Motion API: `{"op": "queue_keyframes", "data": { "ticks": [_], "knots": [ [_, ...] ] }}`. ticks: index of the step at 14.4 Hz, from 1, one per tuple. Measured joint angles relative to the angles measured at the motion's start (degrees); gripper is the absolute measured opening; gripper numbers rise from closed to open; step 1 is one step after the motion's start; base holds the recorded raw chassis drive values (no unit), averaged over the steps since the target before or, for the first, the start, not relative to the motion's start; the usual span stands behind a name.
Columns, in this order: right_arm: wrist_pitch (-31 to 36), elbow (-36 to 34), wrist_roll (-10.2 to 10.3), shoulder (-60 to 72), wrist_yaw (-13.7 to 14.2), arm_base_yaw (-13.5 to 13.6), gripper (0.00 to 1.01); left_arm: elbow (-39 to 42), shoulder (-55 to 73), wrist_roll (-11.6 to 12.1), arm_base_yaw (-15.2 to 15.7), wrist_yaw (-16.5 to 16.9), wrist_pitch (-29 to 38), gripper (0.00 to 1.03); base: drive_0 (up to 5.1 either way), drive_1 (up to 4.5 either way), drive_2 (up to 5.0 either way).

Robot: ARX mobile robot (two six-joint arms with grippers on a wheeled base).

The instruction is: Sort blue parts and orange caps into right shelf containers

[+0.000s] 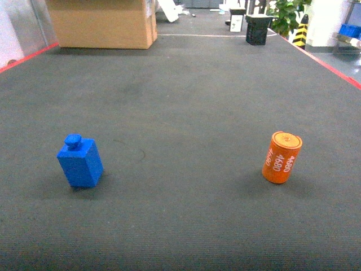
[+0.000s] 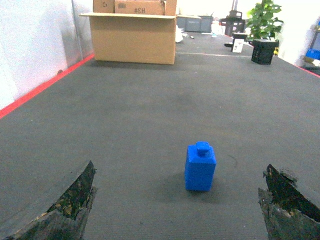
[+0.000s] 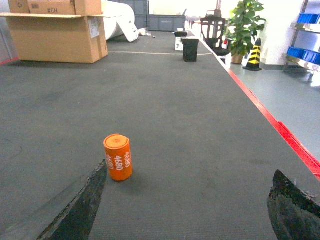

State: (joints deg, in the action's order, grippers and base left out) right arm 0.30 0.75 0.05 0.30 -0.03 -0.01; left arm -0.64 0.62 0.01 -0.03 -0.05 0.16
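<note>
A blue part (image 1: 80,164), a block with a round knob on top, stands on the dark grey mat at the left. In the left wrist view the blue part (image 2: 200,167) stands a short way ahead of my left gripper (image 2: 179,167), which is open and empty. An orange cap (image 1: 282,157), a cylinder marked 4680, stands at the right. In the right wrist view the orange cap (image 3: 118,157) sits just ahead of the left finger (image 3: 85,205) of my open, empty right gripper (image 3: 190,167). Blue shelf containers (image 3: 306,19) show far off at the right. Neither gripper appears in the head view.
A large cardboard box (image 1: 101,22) stands at the mat's far left. A black crate (image 1: 258,29), a potted plant (image 3: 243,25) and a striped cone (image 3: 254,55) are at the far right. A red line (image 3: 280,130) edges the mat on the right, with grey floor beyond.
</note>
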Motion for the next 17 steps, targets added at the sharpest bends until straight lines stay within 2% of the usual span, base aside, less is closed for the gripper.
{"op": "queue_keyframes", "data": {
  "ticks": [17],
  "knots": [
    [-0.57,0.0,0.0,0.0,0.02,0.0,0.98,0.04,0.0,0.0,0.0,0.04,-0.39,0.98,0.0,0.0,0.0]
  ]
}}
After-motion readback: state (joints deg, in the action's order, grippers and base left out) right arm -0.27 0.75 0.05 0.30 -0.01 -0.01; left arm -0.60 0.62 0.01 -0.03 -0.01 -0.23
